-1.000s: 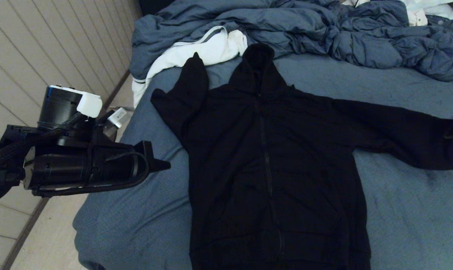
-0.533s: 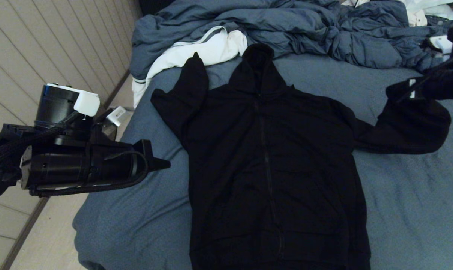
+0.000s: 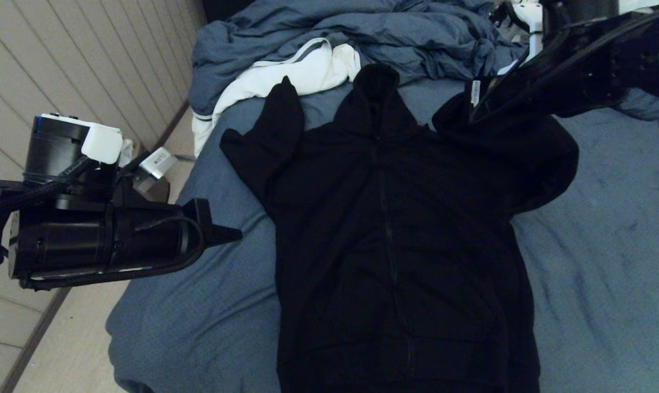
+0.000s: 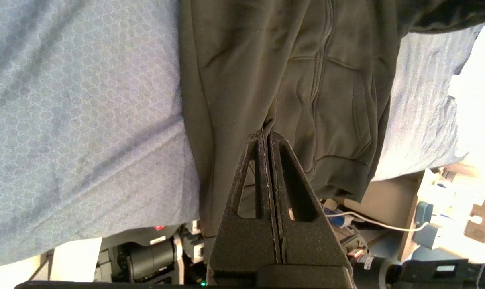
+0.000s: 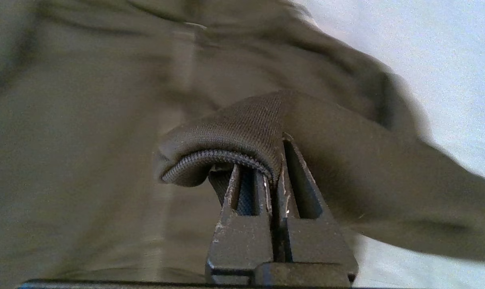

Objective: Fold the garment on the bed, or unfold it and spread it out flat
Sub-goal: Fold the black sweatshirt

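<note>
So, right claw (image 3: 474, 112) pinching hoodie (image 3: 395, 240) sleeve cuff, held up over right shoulder. Body lies below and left of it on bed (image 3: 597, 262), zipper running head-to-foot. Sleeve probably goes across chest next. Left claw (image 3: 237, 236) pressed together, empty, parked beside left hem.

garment (image 3: 389, 234): black hoodie, front up | right sleeve lifted | on bed (image 3: 597, 262)

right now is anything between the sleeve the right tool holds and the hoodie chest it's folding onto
Nothing visible. The right tool is shut on the sleeve cuff, already over the hoodie shoulder; the chest is bare. The left tool, shut, hangs off to the side.
</note>
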